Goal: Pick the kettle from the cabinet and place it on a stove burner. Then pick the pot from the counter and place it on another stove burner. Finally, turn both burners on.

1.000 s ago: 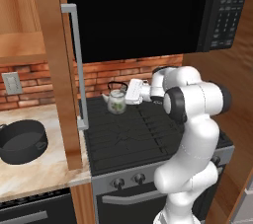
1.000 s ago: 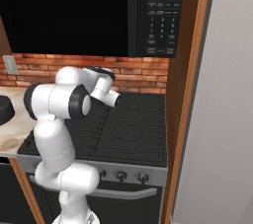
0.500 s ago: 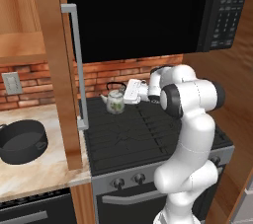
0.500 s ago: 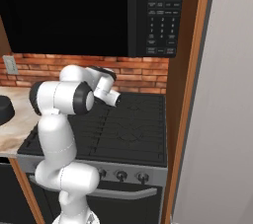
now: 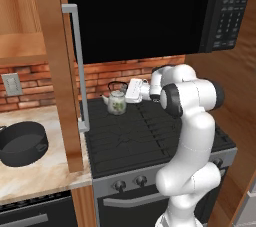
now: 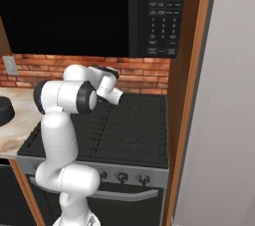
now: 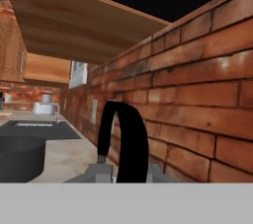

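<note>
The small whitish kettle [image 5: 116, 103] with green leaves stands upright on the rear left burner of the black cooktop [image 5: 145, 138]. My gripper [image 5: 125, 91] reaches in from the right at the level of its black arched handle. In the hand view that handle [image 7: 129, 139] rises between my two fingertips, and the gripper [image 7: 126, 173] is shut on it. The dark round pot [image 5: 21, 143] sits on the beige counter [image 5: 40, 176] to the left of the stove, and it also shows as a dark rim [image 7: 15, 161] beyond the kettle.
The open wooden cabinet door [image 5: 55, 71] with its steel bar handle hangs between pot and stove. A black microwave [image 5: 140, 11] sits above the cooktop, with the brick wall [image 5: 100, 76] behind. Knobs [image 5: 119, 185] line the steel front. A tall wooden panel [image 6: 191, 95] borders the stove's right.
The kettle stays on the rear left burner. My arm's elbow has shifted slightly while the hand holds at the handle.
</note>
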